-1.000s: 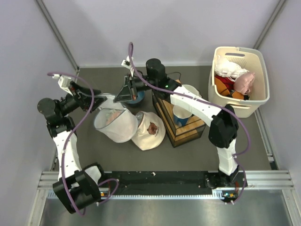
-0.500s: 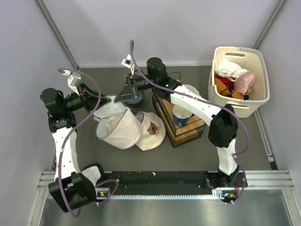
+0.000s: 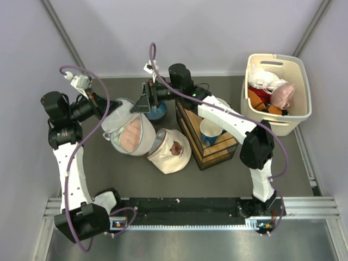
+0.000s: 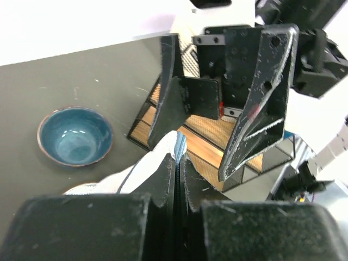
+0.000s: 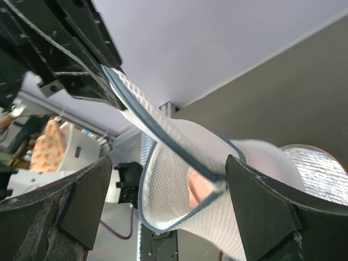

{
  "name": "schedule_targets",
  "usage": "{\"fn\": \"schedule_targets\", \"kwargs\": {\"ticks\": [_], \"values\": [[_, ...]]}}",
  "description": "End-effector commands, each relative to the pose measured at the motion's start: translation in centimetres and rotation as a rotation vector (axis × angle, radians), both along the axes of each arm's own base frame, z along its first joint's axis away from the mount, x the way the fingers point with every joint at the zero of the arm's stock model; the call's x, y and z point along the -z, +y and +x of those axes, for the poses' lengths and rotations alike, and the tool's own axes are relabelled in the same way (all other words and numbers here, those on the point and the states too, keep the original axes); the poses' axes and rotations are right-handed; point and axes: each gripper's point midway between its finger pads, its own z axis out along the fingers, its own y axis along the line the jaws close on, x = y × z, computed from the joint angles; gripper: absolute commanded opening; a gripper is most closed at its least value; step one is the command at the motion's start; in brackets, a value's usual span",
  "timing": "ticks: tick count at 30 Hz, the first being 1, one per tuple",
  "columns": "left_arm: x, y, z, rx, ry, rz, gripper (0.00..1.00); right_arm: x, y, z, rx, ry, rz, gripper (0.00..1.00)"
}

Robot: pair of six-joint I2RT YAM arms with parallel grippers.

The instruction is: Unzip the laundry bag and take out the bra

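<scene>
The white mesh laundry bag (image 3: 124,137) hangs tilted off the table from its blue-trimmed rim. My left gripper (image 3: 110,110) is shut on that rim (image 4: 175,145), pinching the trim between its closed jaws. The peach bra (image 3: 131,132) shows through the mesh and through the bag's opening (image 5: 199,187). My right gripper (image 3: 141,104) stands open just right of the rim, its fingers (image 5: 260,209) on either side of the bag's mouth (image 5: 173,179) without touching it. In the left wrist view the right gripper's fingers (image 4: 260,103) hang spread just ahead.
A cream cloth with a brown mark (image 3: 172,151) lies right of the bag. A blue bowl (image 3: 158,112) sits behind it (image 4: 75,136). A black-framed wooden crate (image 3: 213,147) holds a blue cup (image 3: 209,132). A beige basket (image 3: 300,81) of clothes stands at the far right.
My left gripper has shut on the bag's rim. My right gripper has opened and let go of the bag.
</scene>
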Motion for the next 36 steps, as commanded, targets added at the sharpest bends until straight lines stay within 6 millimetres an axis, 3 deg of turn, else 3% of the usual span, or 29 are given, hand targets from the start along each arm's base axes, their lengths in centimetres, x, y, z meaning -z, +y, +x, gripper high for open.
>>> {"fn": "schedule_targets", "kwargs": {"ticks": [1, 6, 10, 12, 17, 23, 26, 27, 29, 30, 32, 33, 36], "values": [[-1.0, 1.9, 1.1, -0.217, 0.056, 0.009, 0.00, -4.8, -2.4, 1.2, 0.189, -0.114, 0.005, 0.85], [-0.5, 2.2, 0.4, -0.304, 0.165, -0.041, 0.00, -3.9, -3.8, 2.0, 0.305, -0.112, -0.038, 0.75], [-1.1, 1.7, -0.2, -0.287, 0.156, -0.055, 0.00, -2.4, -3.6, 2.1, 0.292, -0.102, -0.068, 0.66], [-1.1, 1.7, -0.2, -0.284, 0.158, -0.057, 0.00, -1.8, -3.2, 1.7, 0.280, -0.095, -0.084, 0.66], [-1.4, 1.5, -0.3, -0.268, 0.157, -0.066, 0.00, 2.0, -1.7, 1.1, 0.285, -0.149, -0.219, 0.82], [-1.4, 1.4, -0.3, -0.265, 0.161, -0.069, 0.00, 4.4, -0.7, 0.8, 0.291, -0.178, -0.280, 0.74], [-1.6, 1.4, -0.4, -0.260, 0.156, -0.073, 0.00, 5.1, -0.1, 0.6, 0.289, -0.189, -0.294, 0.66], [-1.6, 1.3, -0.4, -0.258, 0.155, -0.074, 0.00, 5.4, -0.1, 0.7, 0.295, -0.186, -0.303, 0.59], [-1.6, 1.3, -0.5, -0.257, 0.151, -0.072, 0.00, 5.7, 0.0, 1.0, 0.309, -0.186, -0.311, 0.42], [-1.6, 1.3, -0.4, -0.258, 0.154, -0.072, 0.00, 5.8, -0.2, 1.4, 0.333, -0.190, -0.319, 0.23], [-1.4, 1.4, -0.4, -0.267, 0.160, -0.071, 0.00, 6.2, -0.5, 1.8, 0.360, -0.183, -0.336, 0.06], [-1.3, 1.5, -0.3, -0.273, 0.164, -0.071, 0.00, 6.2, -0.7, 2.1, 0.377, -0.178, -0.340, 0.00], [-0.6, 2.1, 0.1, -0.311, 0.193, -0.069, 0.00, 6.4, -1.1, 2.4, 0.388, -0.183, -0.350, 0.00]]}}
